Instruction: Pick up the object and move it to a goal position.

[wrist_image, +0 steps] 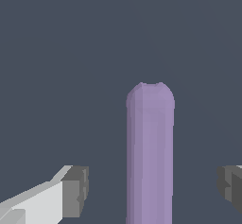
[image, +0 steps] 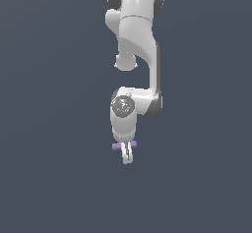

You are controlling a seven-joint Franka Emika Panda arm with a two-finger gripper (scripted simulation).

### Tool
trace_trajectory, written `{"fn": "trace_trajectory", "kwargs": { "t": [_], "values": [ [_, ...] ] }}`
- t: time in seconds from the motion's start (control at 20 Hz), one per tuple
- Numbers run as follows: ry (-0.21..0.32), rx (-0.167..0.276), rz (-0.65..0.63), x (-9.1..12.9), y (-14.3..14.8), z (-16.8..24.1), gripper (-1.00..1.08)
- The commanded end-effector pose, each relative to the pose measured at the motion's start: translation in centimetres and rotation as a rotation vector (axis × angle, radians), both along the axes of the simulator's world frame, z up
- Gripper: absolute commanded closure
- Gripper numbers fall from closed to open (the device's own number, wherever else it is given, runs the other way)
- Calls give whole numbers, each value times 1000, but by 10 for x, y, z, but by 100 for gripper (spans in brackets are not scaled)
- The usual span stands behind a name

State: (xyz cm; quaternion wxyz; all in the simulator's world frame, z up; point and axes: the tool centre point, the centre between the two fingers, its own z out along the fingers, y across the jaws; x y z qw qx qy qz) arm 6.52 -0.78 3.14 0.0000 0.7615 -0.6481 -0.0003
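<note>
Probably light, stiff and smooth, the rod (wrist_image: 150, 157) lies between my tool's (wrist_image: 151, 190) wide-open pads (wrist_image: 75, 191), ungripped; I'd pinch mid-length.

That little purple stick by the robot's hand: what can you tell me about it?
The purple rod is a short, smooth, matte light-purple bar with rounded ends. In the wrist view it runs between the gripper's two grey-tipped fingers, with clear gaps on both sides, so nothing pinches it. In the exterior view it lies crosswise at the fingers, its ends poking out either side. Whether it rests on the floor is unclear.

No legible text or markings
</note>
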Motion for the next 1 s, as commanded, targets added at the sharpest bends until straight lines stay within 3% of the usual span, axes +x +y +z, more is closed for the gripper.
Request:
{"fn": "trace_trajectory", "kwargs": {
  "t": [0.0, 0.25, 0.3, 0.95],
  "values": [
    [0, 0, -1, 0, 0, -11, -92],
    [0, 0, -1, 1, 0, -16, -92],
    [0, 0, -1, 1, 0, -16, 108],
    [0, 0, -1, 0, 1, -15, 108]
  ]
}}
